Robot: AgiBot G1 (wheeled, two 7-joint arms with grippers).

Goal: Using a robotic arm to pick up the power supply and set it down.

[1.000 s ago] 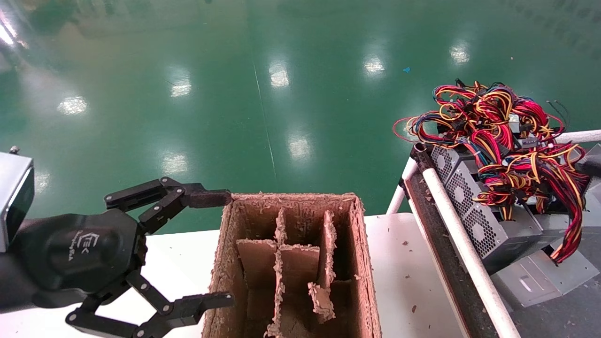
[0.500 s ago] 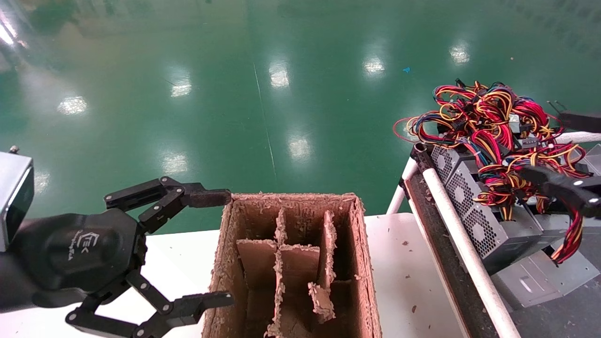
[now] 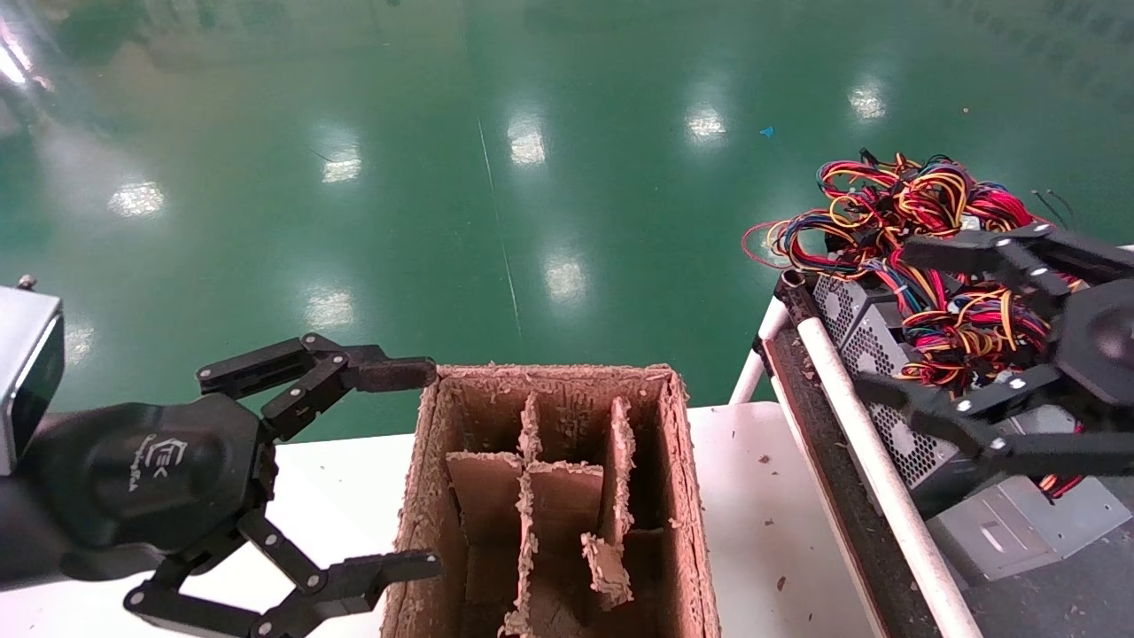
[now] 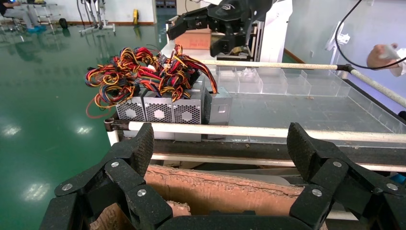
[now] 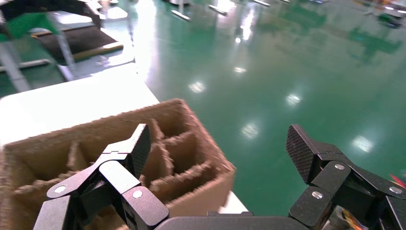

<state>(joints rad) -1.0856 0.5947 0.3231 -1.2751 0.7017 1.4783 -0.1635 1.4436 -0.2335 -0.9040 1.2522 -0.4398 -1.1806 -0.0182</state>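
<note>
Black right gripper [image 3: 886, 319] jaws wide, seemingly empty.

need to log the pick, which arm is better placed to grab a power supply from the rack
Right. The right gripper hangs open directly above the row of power supplies on the rack. The left gripper is open too, but sits at the cardboard box, well away from them.
</note>
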